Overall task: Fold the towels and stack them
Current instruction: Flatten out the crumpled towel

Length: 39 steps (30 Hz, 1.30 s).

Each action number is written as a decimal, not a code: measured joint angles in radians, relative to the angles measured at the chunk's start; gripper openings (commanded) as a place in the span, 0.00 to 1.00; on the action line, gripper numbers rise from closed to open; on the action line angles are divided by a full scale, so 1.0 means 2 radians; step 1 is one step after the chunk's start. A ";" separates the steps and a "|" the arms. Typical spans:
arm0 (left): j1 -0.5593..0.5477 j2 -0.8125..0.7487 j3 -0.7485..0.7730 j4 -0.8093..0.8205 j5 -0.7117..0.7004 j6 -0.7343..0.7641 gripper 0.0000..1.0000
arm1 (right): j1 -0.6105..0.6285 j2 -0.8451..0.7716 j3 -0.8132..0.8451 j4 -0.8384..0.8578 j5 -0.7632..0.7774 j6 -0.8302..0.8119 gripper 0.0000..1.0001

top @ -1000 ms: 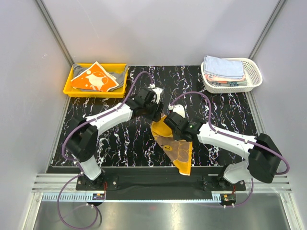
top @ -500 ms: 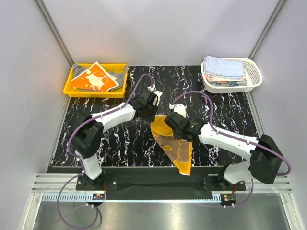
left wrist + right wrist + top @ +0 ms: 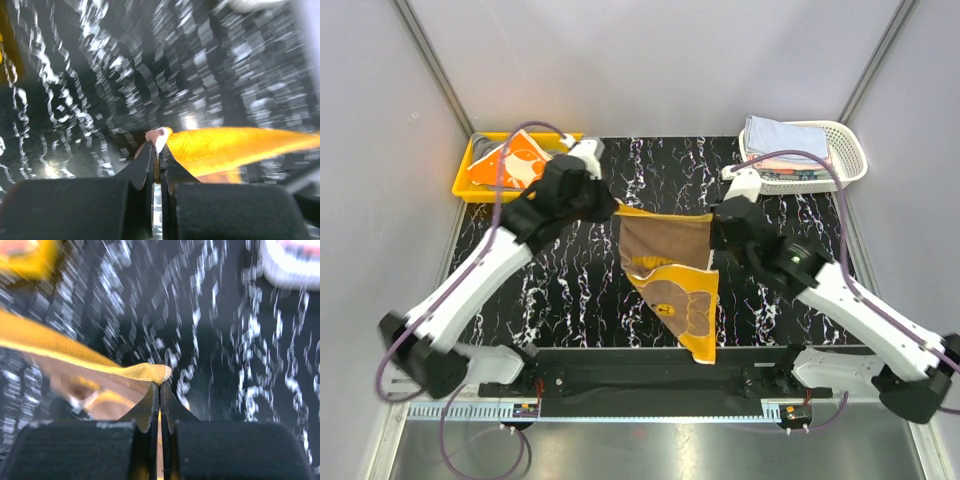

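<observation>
While both arms hold it, the orange towel (image 3: 665,255) hangs spread at centre frame in the top view. Its upper edge is a taut orange line with the brown reverse face below it. The lower part narrows to a point lying on the counter (image 3: 550,290) near bottom middle, and shows rounded brown print on orange.

- Left fingers (image 3: 145,167): pressed to a hairline gap, pinching one towel corner. The hem runs off to the right as a bright orange band; the view is motion-blurred.
- Right fingers (image 3: 147,410): likewise pressed together on the opposite corner. The weave is fine, the corner rounded and stitched, with the brown face below.
- Counter: glossy black with white marble veining.
- Yellow tray (image 3: 470,186), upper left: hard plastic, holding a patterned towel (image 3: 515,165), orange with white rounded shapes, over grey cloth.
- White lattice basket (image 3: 852,165), upper right: a folded stack with the light blue towel (image 3: 785,135) on top and thin coloured layers under it.

Change from half a second earlier: the two wrists were close together at mid-counter with the towel bunched narrow between them. Now they are well apart, left toward the tray and right toward the basket, and the top edge is drawn wide. The tray and basket contents are unchanged.
</observation>
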 measured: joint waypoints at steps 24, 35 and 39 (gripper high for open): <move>-0.037 -0.206 0.152 -0.060 0.079 -0.156 0.00 | 0.007 -0.068 0.256 0.009 -0.167 -0.112 0.00; -0.037 -0.196 0.185 -0.065 0.083 -0.175 0.00 | 0.007 -0.029 0.332 -0.018 -0.172 -0.125 0.00; 0.002 -0.148 0.216 -0.061 0.087 -0.175 0.00 | -0.016 0.015 0.340 -0.011 -0.140 -0.152 0.00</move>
